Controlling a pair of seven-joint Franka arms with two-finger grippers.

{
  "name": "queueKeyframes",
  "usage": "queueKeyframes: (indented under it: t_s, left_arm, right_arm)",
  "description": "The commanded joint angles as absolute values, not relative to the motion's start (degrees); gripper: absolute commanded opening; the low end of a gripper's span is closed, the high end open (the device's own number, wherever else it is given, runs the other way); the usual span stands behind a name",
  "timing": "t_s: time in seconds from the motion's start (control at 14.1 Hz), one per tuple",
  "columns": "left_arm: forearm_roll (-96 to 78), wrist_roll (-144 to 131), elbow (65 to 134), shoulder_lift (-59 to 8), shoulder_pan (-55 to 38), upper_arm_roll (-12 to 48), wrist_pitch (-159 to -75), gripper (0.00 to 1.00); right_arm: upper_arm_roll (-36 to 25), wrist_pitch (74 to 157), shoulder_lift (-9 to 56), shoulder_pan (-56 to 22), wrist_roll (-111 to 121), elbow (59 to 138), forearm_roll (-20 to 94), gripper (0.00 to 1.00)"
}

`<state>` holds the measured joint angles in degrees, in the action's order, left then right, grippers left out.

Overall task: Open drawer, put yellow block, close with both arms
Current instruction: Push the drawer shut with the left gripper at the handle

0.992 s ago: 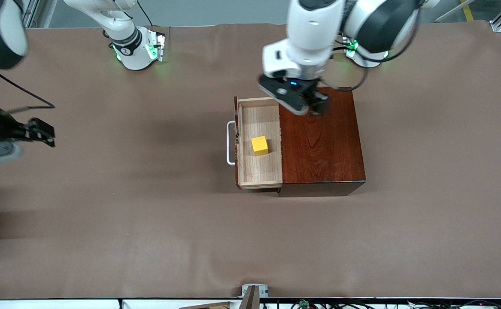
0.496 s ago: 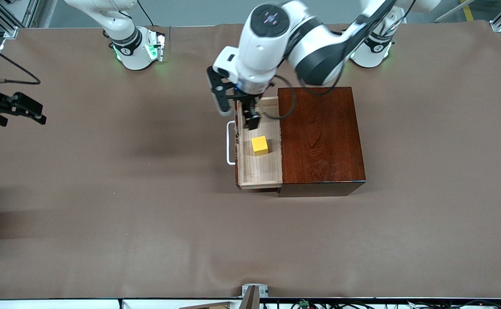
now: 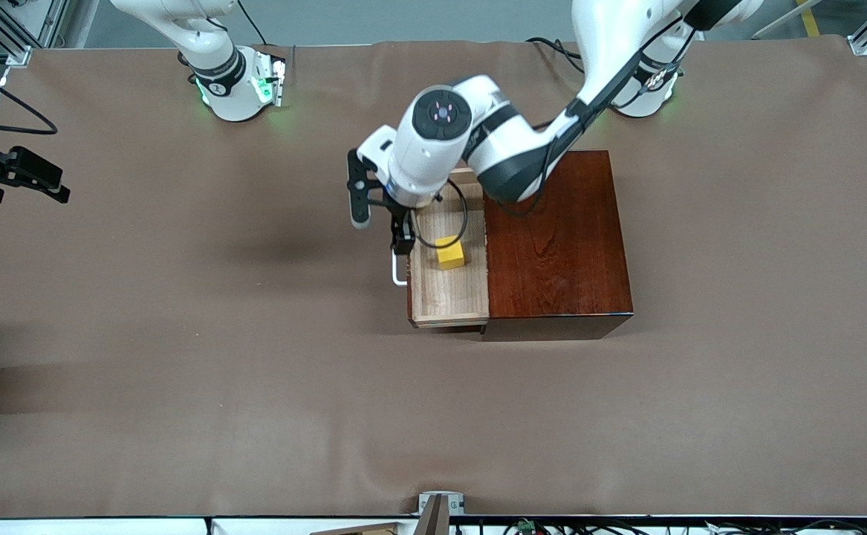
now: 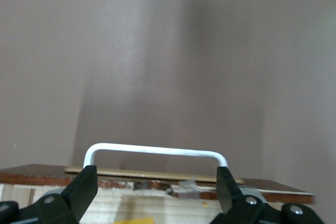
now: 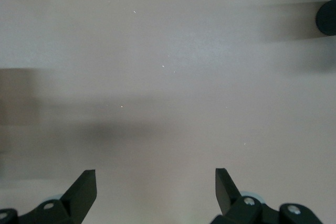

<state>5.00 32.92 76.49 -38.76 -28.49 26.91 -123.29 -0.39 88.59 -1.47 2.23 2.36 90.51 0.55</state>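
Light wooden drawer [image 3: 448,293] with white bar handle [image 4: 155,151] pulled out of glossy mahogany box [image 3: 558,238], small yellow cube [image 3: 450,252] inside, left gripper [image 3: 400,236] spread wide, empty, over the drawer's front edge, right gripper [image 3: 24,177] wide open, empty, waiting over bare brown desk [image 3: 180,357] at the right arm's end, no readable writing.

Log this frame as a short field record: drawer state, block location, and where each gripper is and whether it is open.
drawer: light wood tray with dark reddish front, pulled out of the glossy mahogany box
block: small yellow cube inside the tray
handle: white U-shaped bar, not gripped
left gripper: open, over the drawer's front edge at the handle
right gripper: open, over bare brown table at the right arm's end, waiting
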Motion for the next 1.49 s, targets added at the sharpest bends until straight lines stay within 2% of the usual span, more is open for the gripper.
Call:
queueKeyframes:
  t_s: [0.0,0.14,0.42,0.99,1.42]
  left_arm:
    - [6.6,34.5,74.3,-41.4,-32.9,22.9,-126.7,1.0]
    - [6.6,34.4,74.2,-41.9,-35.4,19.9,-128.1,1.0]
    - [6.9,34.1,74.4,-43.1,-35.9,18.7,-127.7,1.0]
    - [6.9,34.1,74.2,-42.4,-43.1,10.4,-122.2,1.0]
    - [9.0,34.6,72.3,-41.7,-43.8,7.3,-111.0,1.0]
  right_arm:
    - [-1.0,88.3,-2.6,1.1,1.5,90.8,1.1,1.0]
    - [-1.1,88.2,-2.5,1.1,1.3,90.8,0.8,1.0]
    - [-1.2,88.3,-1.6,1.8,1.1,89.6,1.4,1.0]
    - [-1.3,88.2,-1.3,1.4,0.8,88.6,1.4,1.0]
    - [-1.1,88.2,-1.3,1.0,-3.9,88.4,1.4,1.0]
